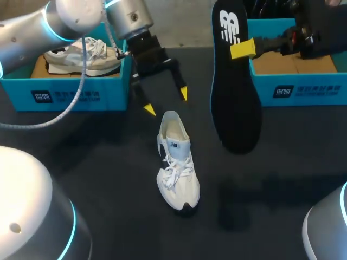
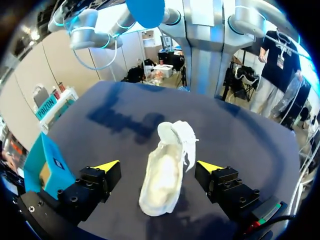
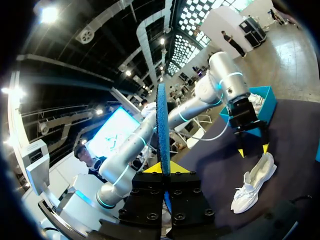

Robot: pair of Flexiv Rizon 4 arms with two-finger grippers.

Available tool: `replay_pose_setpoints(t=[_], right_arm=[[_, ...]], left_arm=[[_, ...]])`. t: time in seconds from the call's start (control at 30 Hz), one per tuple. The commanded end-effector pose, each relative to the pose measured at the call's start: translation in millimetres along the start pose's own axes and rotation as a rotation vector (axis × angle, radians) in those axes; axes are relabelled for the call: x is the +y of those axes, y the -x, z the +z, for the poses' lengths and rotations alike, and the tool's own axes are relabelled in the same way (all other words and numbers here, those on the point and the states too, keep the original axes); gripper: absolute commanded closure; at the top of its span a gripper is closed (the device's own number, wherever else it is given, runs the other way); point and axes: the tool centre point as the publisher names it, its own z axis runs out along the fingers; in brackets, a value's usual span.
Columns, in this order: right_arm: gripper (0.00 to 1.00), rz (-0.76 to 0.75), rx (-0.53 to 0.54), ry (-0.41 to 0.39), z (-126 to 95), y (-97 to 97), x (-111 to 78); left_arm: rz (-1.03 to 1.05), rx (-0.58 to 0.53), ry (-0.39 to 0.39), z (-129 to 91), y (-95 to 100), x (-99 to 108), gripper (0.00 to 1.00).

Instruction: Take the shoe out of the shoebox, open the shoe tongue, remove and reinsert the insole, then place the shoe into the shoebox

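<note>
The insole [image 1: 234,92] is out of the shoe and hangs in the air, pinched near its upper end by the right hand [image 1: 242,49] in front of the right-side shoebox [image 1: 303,89]. The shoe [image 1: 176,162] sits upright on the worktop [image 1: 108,162], toe toward the robot. The left hand [image 1: 165,102] hovers wide over its heel, touching nothing. Reinsertion looks to be next: the left hand would need to steady the shoe while the right tips the insole toe-first into the opening.

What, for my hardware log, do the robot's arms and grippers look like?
The left arm and right arm are rounded silver-grey tubes with cyan rings at the joints; a grey cable loops off the left one. The left gripper and right gripper are black blocks, each ending in two yellow wedge tips.
</note>
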Motion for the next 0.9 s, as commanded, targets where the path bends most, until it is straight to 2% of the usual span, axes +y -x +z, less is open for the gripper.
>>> replay_pose_setpoints(t=[0.03, 0.37, 0.67, 0.9], right_arm=[[1.0, 0.01, 0.011, -0.014, 1, 13.5, 11.5], [1.0, 0.101, 0.035, -0.034, -15, 41.4, 39.4], [1.0, 0.252, 0.046, -0.057, -33, 58.0, 64.3], [1.0, 0.36, 0.07, -0.069, -43, 69.9, 73.5]], left_arm=[[0.059, -0.257, 0.02, -6, -9.0, -6, 0.0], [0.228, -0.421, 0.057, -38, 1.0, -31, 0.0], [0.37, -0.597, 0.056, -66, -1.2, -60, 0.0], [0.483, -0.692, 0.039, -83, -3.8, -81, 0.0]])
